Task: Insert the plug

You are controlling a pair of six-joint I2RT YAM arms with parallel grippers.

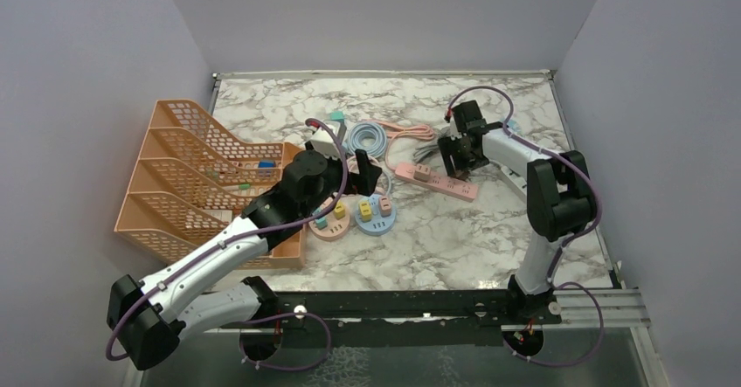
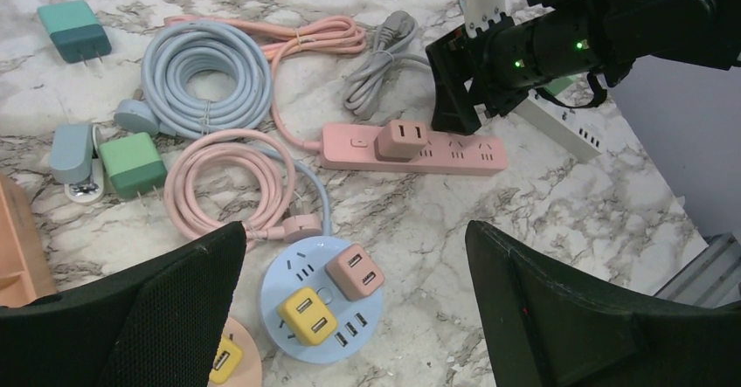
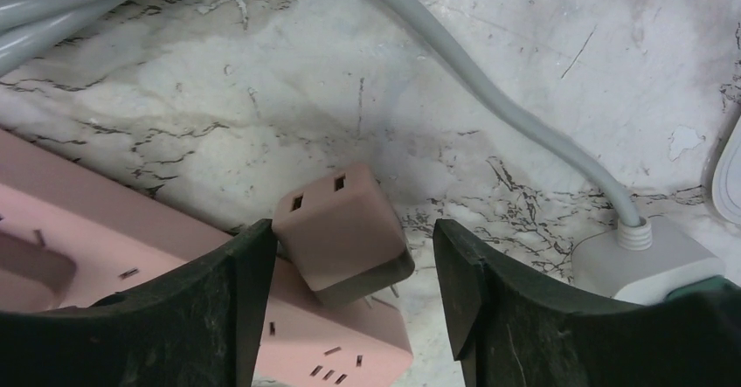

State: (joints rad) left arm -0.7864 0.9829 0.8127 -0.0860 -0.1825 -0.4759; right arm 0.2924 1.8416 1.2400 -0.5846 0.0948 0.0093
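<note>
Now the pink plug (image 3: 336, 217) sits tilted on the pink power strip (image 3: 52, 256); the right gripper (image 3: 351, 238) straddles it, jaws apart.

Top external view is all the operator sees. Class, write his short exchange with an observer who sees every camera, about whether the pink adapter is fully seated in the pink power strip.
Operator: Is the pink adapter fully in?
Observer: Right wrist view shows the pink adapter tilted on the pink power strip, prongs apparently partly exposed.
Operator: Is the right gripper clamped on it?
Observer: Not fully: the right gripper straddles it, with a gap at one finger.
</note>
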